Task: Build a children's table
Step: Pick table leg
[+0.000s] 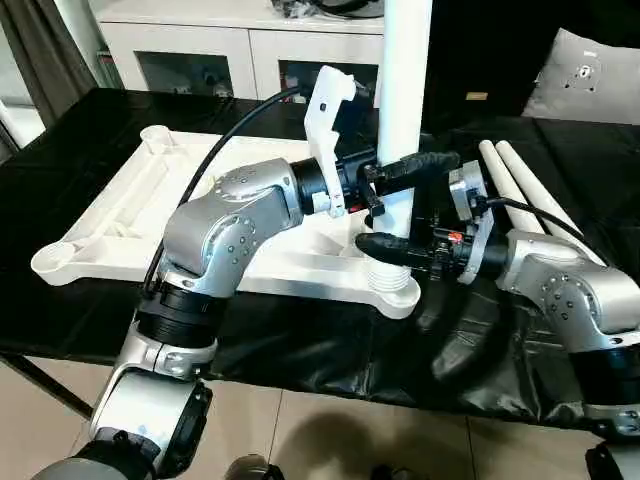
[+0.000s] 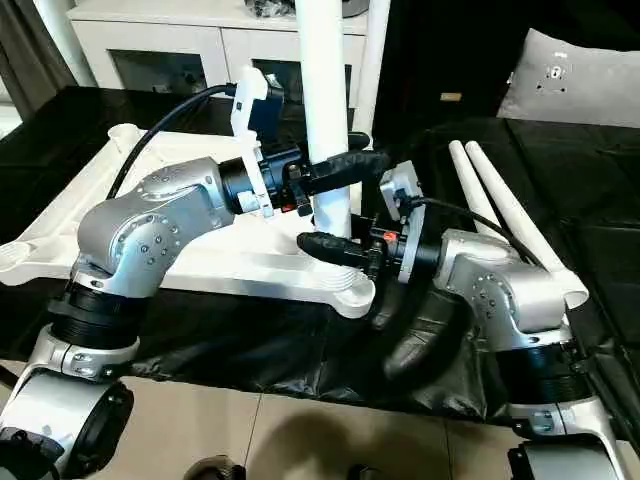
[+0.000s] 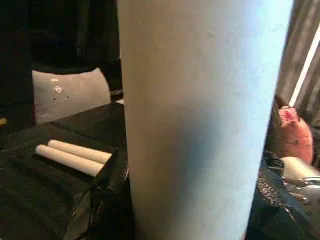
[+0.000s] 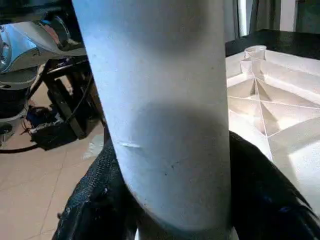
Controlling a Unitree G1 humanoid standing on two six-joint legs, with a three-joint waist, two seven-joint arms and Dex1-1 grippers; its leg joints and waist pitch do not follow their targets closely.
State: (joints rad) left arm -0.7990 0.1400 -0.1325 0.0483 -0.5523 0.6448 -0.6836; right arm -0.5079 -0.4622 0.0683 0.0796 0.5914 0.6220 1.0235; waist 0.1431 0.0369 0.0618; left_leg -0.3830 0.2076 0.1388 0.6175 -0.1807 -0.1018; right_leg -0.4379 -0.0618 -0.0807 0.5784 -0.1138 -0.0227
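The white table top [image 1: 130, 215] lies underside up on the black-covered work surface, ribs and round corner sockets showing. One white leg [image 1: 404, 80] stands upright in the near right corner socket [image 1: 392, 290]. My left gripper [image 1: 402, 175] is shut on this leg partway up. My right gripper [image 1: 393, 247] is shut on the same leg lower down, just above its ribbed foot. Both wrist views show the leg [image 3: 200, 115] close between black fingers [image 4: 95, 200]. A second upright white tube [image 2: 377, 60] stands behind it.
Two loose white legs [image 1: 530, 195] lie side by side on the black cloth to the right. A grey cushion [image 1: 580, 75] is at the back right, and a white cabinet [image 1: 230, 45] with dark glass stands behind. The surface's near edge drops to a tiled floor [image 1: 330, 440].
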